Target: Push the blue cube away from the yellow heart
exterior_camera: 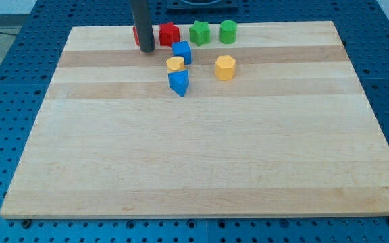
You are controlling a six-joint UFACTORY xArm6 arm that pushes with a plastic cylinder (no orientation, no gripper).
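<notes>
The blue cube (182,51) sits near the view's top, touching or almost touching the yellow heart (175,64) just below it. My tip (146,49) rests on the board to the left of the blue cube, about one block's width away. The rod rises out of the view's top edge.
A second blue block, wedge-shaped (178,83), lies just below the yellow heart. A yellow hexagon (225,67) is to the right. Along the top edge stand a red block (136,35) partly hidden behind the rod, a red star (169,33), a green star (199,32) and a green cylinder (228,31).
</notes>
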